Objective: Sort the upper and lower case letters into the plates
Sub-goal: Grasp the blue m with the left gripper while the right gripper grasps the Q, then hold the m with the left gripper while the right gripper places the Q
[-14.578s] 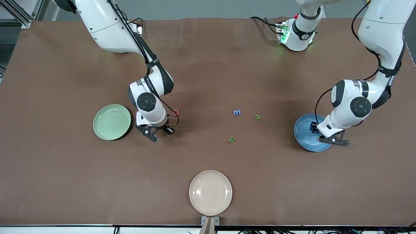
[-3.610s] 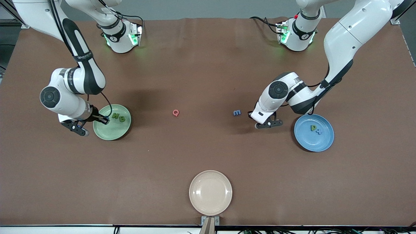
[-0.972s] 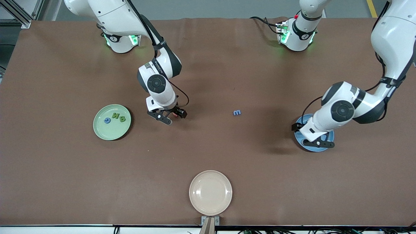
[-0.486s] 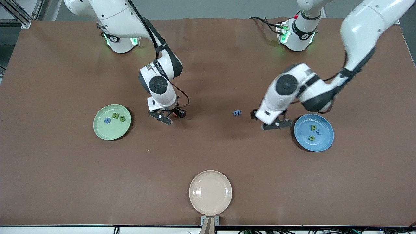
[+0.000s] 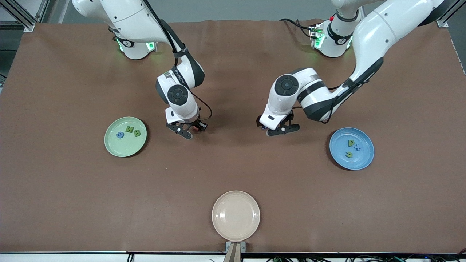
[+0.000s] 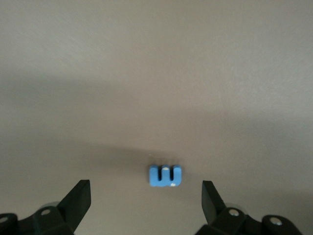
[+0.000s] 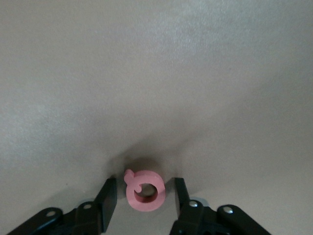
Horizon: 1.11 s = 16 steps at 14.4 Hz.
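A pink letter Q (image 7: pixel 145 189) lies flat on the brown table between the jaws of my right gripper (image 7: pixel 144 193). The jaws stand close on either side of it with thin gaps, so the gripper is still open. In the front view my right gripper (image 5: pixel 192 130) is low over the table beside the pale green plate (image 5: pixel 125 147), which holds three letters. A blue letter m (image 6: pixel 165 176) lies just ahead of my left gripper (image 6: pixel 144 188), whose fingers (image 6: pixel 78 196) are spread wide. My left gripper (image 5: pixel 271 127) hides the m in the front view. The blue plate (image 5: pixel 362 158) holds three letters.
A cream-beige plate (image 5: pixel 236 215) sits by the table edge nearest the front camera, with nothing on it. Brown table lies bare around both grippers and between the plates.
My left arm swung from over the blue plate to over the blue m, staying open. My right gripper stayed over the Q and its jaws stayed open around it.
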Each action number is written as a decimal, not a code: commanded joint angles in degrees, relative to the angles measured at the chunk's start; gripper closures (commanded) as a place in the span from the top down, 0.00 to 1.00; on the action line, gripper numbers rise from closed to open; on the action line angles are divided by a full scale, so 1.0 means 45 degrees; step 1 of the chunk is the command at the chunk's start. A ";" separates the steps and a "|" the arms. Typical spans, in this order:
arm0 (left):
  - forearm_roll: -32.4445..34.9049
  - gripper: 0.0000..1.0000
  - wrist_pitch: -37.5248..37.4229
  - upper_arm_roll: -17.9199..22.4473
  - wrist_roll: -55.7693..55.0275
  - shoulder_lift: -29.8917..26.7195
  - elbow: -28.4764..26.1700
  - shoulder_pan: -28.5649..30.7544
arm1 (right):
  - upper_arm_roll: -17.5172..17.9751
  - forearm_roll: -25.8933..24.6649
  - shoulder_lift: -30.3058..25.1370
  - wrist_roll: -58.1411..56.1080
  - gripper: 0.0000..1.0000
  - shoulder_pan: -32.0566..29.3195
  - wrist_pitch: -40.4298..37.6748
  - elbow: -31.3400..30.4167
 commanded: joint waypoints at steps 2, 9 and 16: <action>-0.0158 1.00 0.1226 0.1123 -0.0364 0.0097 -0.0023 -0.1165 | -0.0154 0.0089 -0.0051 0.0201 0.23 0.0209 0.0166 -0.0242; -0.0080 1.00 0.1268 0.1358 -0.0364 0.0566 -0.0043 -0.1458 | -0.0310 -0.0048 -0.0887 -0.0653 0.00 -0.1019 -0.0942 -0.0067; 0.0077 1.00 0.1639 0.1963 -0.0364 0.0723 -0.0063 -0.1888 | -0.0408 -0.0125 -0.2784 -0.6334 0.00 -0.4475 -0.3487 -0.0222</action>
